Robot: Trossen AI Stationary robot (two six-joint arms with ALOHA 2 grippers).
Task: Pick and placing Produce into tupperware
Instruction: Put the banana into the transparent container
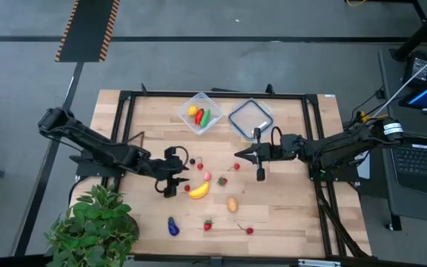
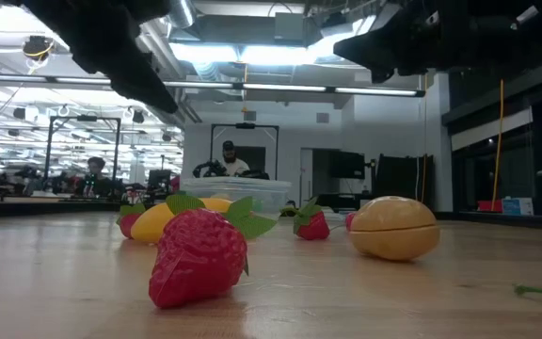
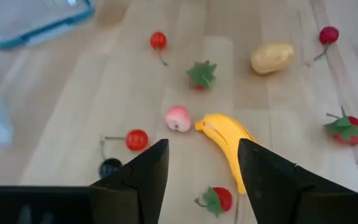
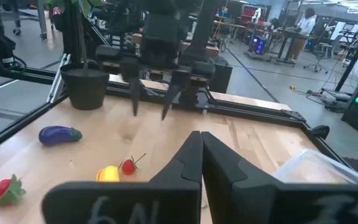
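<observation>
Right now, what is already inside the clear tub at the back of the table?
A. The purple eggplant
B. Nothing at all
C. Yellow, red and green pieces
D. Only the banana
C: in the high view the clear tub holds yellow, red and green pieces, while the banana and the eggplant lie out on the table.

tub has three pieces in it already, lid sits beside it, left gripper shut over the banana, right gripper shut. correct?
One thing is off: the left gripper is open, its fingers spread above the banana, as the left wrist view shows. The rest holds: the tub has three pieces inside, the lid lies beside it, and the right gripper is shut.
</observation>
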